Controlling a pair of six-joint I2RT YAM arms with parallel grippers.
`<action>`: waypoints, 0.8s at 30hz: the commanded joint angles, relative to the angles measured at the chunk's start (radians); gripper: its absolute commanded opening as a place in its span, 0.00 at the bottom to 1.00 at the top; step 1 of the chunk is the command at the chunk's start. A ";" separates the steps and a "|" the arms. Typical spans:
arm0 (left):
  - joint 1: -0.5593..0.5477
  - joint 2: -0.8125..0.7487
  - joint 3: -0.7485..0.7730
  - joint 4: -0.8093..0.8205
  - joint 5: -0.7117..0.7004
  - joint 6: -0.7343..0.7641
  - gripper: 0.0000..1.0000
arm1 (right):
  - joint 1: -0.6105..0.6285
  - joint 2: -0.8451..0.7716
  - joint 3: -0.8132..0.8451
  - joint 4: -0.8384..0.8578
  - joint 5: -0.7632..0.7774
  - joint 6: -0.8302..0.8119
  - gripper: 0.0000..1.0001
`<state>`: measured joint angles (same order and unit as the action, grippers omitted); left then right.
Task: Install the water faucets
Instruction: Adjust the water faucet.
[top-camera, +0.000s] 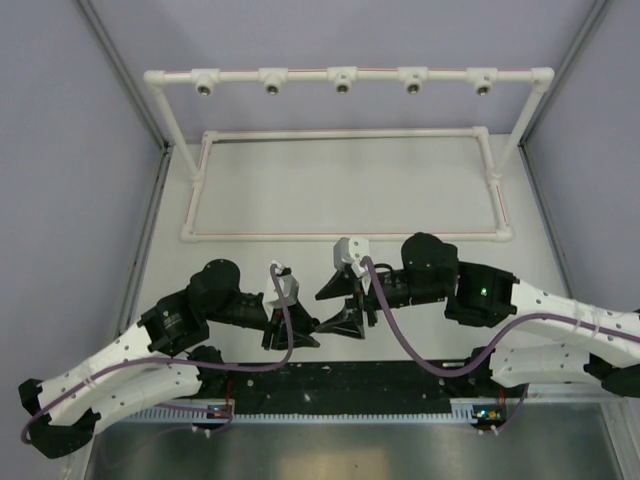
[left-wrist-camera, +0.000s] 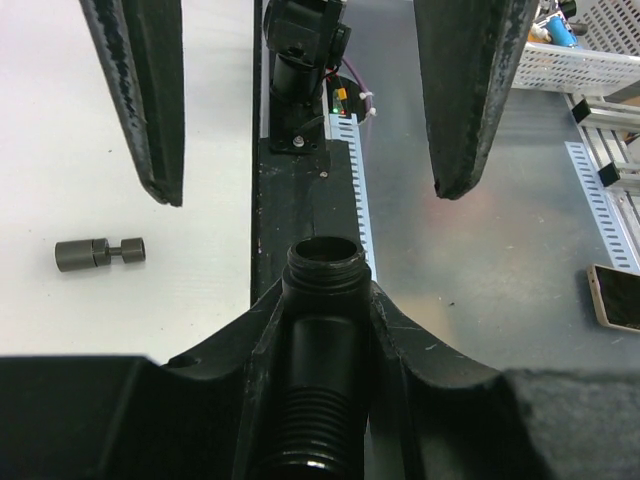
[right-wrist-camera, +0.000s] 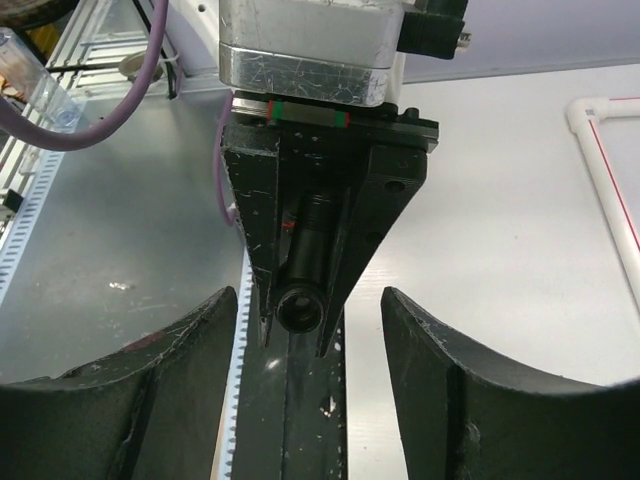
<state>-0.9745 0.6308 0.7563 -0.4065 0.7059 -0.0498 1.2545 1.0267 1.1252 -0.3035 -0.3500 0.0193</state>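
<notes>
My left gripper (left-wrist-camera: 322, 288) is shut on a black water faucet (left-wrist-camera: 320, 330), a short tube with threaded ends whose open mouth sticks out past the fingertips. A second small dark faucet piece (left-wrist-camera: 98, 253) lies on its side on the white table, to the left of the jaws. My right gripper (right-wrist-camera: 309, 297) stands open and faces the left one, its fingers (left-wrist-camera: 140, 110) spread on either side ahead of the held faucet (right-wrist-camera: 303, 305) without touching it. In the top view the left gripper (top-camera: 300, 335) and right gripper (top-camera: 335, 308) meet nose to nose near the table's front.
A white pipe frame with a row of round sockets (top-camera: 342, 82) stands at the back, and its rectangular base (top-camera: 345, 235) lies on the table. A black rail (top-camera: 340, 378) runs along the front edge. Off the table are a phone (left-wrist-camera: 617, 297) and a white perforated basket (left-wrist-camera: 575, 65).
</notes>
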 joint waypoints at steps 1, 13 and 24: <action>-0.003 -0.006 0.049 0.049 0.004 0.013 0.00 | 0.003 0.018 -0.010 0.041 -0.041 0.008 0.58; -0.001 -0.019 0.061 0.047 -0.009 0.016 0.00 | 0.003 0.050 -0.024 0.056 -0.024 0.034 0.50; -0.003 -0.020 0.058 0.046 -0.016 0.016 0.00 | 0.003 0.065 -0.019 0.064 -0.037 0.054 0.41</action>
<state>-0.9745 0.6235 0.7689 -0.4126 0.6868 -0.0490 1.2545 1.0893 1.0992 -0.2790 -0.3729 0.0612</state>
